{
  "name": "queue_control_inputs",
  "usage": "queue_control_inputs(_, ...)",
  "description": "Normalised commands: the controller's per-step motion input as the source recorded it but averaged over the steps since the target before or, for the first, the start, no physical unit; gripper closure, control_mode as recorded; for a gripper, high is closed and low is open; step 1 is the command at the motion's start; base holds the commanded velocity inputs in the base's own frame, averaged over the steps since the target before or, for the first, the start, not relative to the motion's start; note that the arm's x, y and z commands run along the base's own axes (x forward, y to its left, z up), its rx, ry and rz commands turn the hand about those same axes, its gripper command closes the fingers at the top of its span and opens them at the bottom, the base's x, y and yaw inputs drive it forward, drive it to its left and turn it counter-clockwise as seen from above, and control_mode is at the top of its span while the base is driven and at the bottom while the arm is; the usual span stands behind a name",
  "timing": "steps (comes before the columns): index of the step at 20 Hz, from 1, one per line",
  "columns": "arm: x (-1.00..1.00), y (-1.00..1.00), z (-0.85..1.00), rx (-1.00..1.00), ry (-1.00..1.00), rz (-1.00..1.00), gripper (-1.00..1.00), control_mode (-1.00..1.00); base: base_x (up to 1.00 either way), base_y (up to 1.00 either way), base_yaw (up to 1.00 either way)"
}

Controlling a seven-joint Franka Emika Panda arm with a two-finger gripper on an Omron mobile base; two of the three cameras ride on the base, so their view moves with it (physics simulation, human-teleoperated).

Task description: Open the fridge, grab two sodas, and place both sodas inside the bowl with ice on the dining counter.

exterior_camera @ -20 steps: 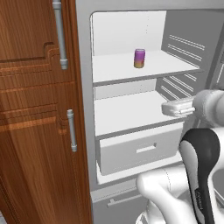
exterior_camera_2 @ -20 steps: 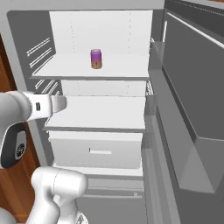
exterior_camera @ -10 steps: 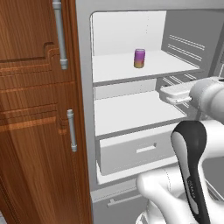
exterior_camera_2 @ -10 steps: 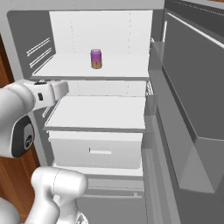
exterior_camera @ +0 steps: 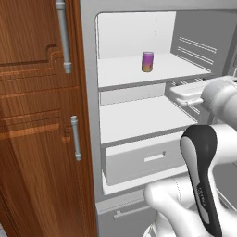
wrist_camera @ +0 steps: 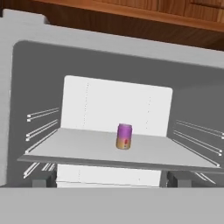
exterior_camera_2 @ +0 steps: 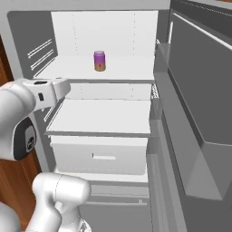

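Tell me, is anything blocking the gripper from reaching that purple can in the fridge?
Nothing visible does. The fridge door is swung open, and the can stands alone and upright on the top shelf, facing the hand with bare shelf in front of it.

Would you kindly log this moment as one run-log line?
fridge: open | soda: upright, upper shelf | gripper: open, nothing held
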Motion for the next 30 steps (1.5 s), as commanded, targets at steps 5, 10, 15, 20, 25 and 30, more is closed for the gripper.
queue_control_inputs(5, 0.24, 0.00, 0.01, 0.05, 0.00, 0.00, -1.00, -1.00, 0.00, 0.00, 0.00)
queue_control_inputs(10, 0.51, -0.01, 0.00, 0.09, 0.02, 0.00, -1.00, -1.00, 0.00, 0.00, 0.00)
queue_control_inputs(15, 0.50, -0.11, 0.00, 0.09, 0.01, 0.00, -1.00, -1.00, 0.00, 0.00, 0.00)
queue_control_inputs(20, 0.39, -0.22, 0.02, 0.04, 0.01, 0.00, -1.00, -1.00, 0.00, 0.00, 0.00)
queue_control_inputs(25, 0.34, -0.25, 0.03, 0.00, 0.04, 0.00, -1.00, -1.00, 0.00, 0.00, 0.00)
queue_control_inputs(30, 0.33, -0.08, 0.03, 0.00, 0.08, 0.00, -1.00, -1.00, 0.00, 0.00, 0.00)
